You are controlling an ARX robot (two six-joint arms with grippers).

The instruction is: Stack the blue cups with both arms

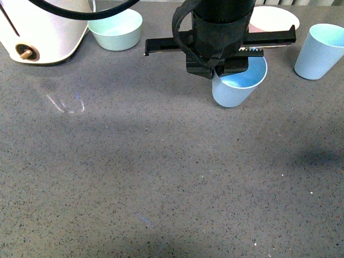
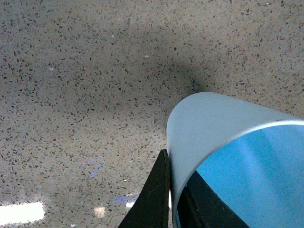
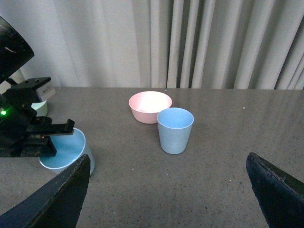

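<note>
A blue cup (image 1: 236,91) is being grasped by the left gripper (image 1: 219,70), in front of the pink bowl (image 1: 274,20) on the robot's side and a little to the bowl's left. The cup's wall is being pinched at the rim. In the left wrist view one finger (image 2: 153,197) is lying against the outside and the other is sitting inside the cup. The cup is being held tilted, its mouth turned toward the robot. Whether its base is touching the grey table (image 1: 161,177) cannot be told.

The second blue cup (image 1: 320,52) is standing upright on the table near the pink bowl, to the bowl's right, free of both grippers.

The right gripper (image 3: 168,190) is being held unclenched, its fingers (image 3: 61,197) spread wide apart around bare table, and it is being pointed toward the pink bowl.

A mint-green bowl (image 1: 115,31) is resting well to the left of the pink bowl. A white appliance (image 1: 43,29) is standing farther left still.
</note>
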